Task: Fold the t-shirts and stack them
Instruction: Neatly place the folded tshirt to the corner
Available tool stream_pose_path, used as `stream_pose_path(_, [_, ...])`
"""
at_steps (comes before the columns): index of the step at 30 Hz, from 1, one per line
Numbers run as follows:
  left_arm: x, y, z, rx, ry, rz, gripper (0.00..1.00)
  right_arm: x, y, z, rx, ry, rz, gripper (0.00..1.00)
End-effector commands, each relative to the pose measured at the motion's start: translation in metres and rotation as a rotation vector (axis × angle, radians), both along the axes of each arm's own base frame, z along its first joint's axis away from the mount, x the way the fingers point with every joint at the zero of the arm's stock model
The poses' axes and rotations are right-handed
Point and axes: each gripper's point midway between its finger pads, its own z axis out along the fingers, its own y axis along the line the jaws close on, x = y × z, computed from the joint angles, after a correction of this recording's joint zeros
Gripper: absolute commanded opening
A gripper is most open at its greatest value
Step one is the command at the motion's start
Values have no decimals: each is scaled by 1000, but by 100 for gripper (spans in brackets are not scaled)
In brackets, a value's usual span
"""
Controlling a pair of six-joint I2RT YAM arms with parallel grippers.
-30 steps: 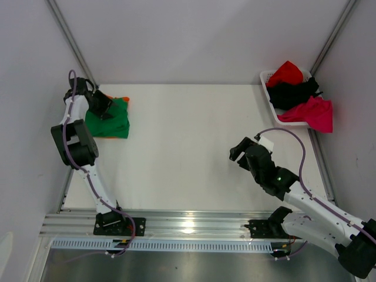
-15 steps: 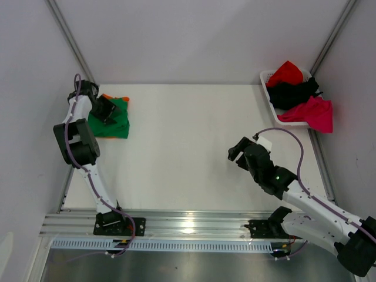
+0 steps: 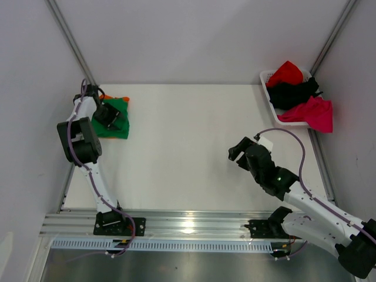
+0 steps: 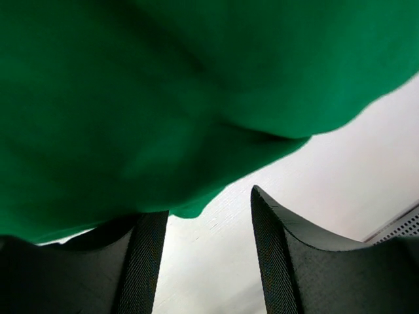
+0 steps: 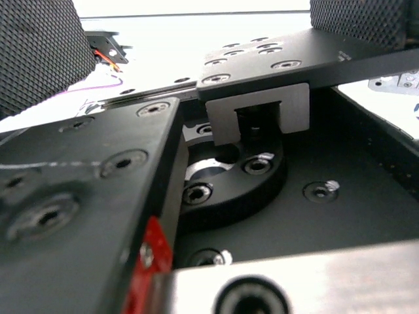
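Two t-shirts are seen stacked at the far-left corner of the table (image 3: 188, 147): the green t-shirt (image 3: 121, 125) is laid folded on top, w/ only a sliver of what is taken for the orange t-shirt (image 3: 101, 97) showing at its far edge. Three more are left unfolded in the basket (image 3: 265, 77) at the far right, i.e. the red t-shirt (image 3: 286, 72), the black t-shirt (image 3: 294, 93) and the magenta t-shirt (image 3: 311, 111), the last draped over the rim. The left tool (image 3: 111, 117) is held low over the green cloth. In the left wrist view its fingers (image 4: 281, 261) are seen apart, w/ bare table btwn them and the green hem just ahead, so nothing is clamped. Vs. a second ago, this tool has been shifted from the far-left edge of the green t-shirt toward its middle, and the elbow has been swung inward; the cloth itself looks unmoved. This is judged as a release or a last pat-down, i.e. the fold on green is prob. done. The right tool (image 3: 241, 150) is parked mid-right over bare table, well apart from the basket, jaws fully spread and empty, position unchanged. Approx. two of five shirts are judged finished. A reach to the basket is prob. called for next.
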Motion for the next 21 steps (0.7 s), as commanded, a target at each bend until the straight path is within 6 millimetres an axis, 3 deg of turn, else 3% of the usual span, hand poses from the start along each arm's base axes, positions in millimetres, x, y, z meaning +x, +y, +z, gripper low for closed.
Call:
stream_pose_path(1, [-9, 2, -4, 24, 42, -11, 56, 1, -2, 8, 20, -19, -12, 80])
stream_pose_path(15, [-3, 1, -3, 10, 38, -31, 56, -2, -7, 19, 34, -43, -26, 80])
stream_pose_path(21, [3, -5, 16, 6, -39, -34, 56, -1, -6, 17, 32, -39, -25, 80])
